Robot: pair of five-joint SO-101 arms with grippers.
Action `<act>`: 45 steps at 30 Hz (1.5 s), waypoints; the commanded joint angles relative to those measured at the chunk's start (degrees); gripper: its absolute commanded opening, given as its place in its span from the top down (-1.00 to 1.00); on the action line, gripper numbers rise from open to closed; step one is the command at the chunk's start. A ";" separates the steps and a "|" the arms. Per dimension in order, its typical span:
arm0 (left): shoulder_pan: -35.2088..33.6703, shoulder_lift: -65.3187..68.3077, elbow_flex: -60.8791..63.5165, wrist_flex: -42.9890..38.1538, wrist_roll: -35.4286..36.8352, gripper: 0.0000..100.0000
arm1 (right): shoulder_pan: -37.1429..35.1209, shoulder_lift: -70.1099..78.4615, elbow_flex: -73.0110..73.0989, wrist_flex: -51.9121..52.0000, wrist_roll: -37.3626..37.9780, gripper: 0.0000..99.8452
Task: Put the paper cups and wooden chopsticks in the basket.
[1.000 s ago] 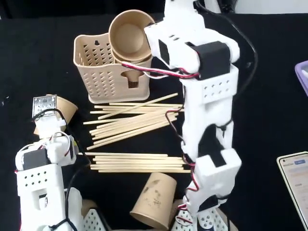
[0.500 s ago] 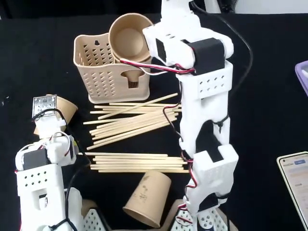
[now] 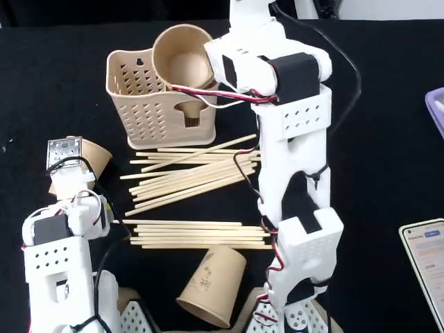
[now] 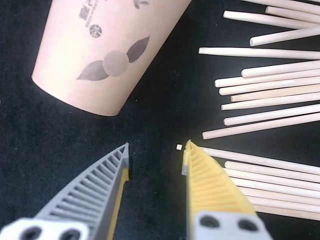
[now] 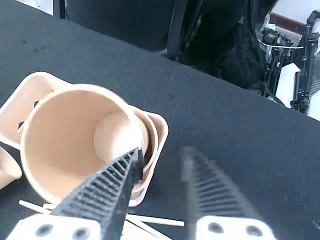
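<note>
A beige perforated basket [image 3: 152, 104] stands at the back of the black table. A tilted paper cup [image 3: 182, 55] sits in its end beside my right gripper [image 3: 214, 61]. In the right wrist view that cup [image 5: 70, 145] rests within the basket rim [image 5: 161, 127], and my right gripper [image 5: 162, 155] is open, one finger at the cup's wall. Wooden chopsticks [image 3: 194, 177] lie in two piles [image 3: 201, 234]. My left gripper [image 4: 156, 147] is open over bare table, short of a lying cup [image 4: 105, 55], which is also seen from above [image 3: 96, 156]. Another cup [image 3: 211, 284] lies at the front.
A phone [image 3: 424, 267] lies at the table's right edge, and a purple object [image 3: 437, 104] sits farther back on that side. Chopstick ends [image 4: 265, 90] lie beside my left gripper. Stands and cables [image 5: 295, 65] are behind the table.
The right arm and the cup at the basket have shifted slightly left, the cup sinking lower. The front cup rolled a little left. The left arm has not moved.
</note>
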 commanded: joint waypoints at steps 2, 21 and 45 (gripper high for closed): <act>-0.57 -0.79 -0.57 -0.70 0.18 0.65 | -0.26 -0.75 -7.60 0.44 -0.70 0.41; -0.57 -0.79 -0.57 -0.62 0.18 0.65 | -3.87 -13.76 0.92 6.68 -0.70 0.67; -0.48 -0.79 -0.57 -0.79 0.18 0.64 | -11.60 -89.89 132.79 -15.74 35.87 0.60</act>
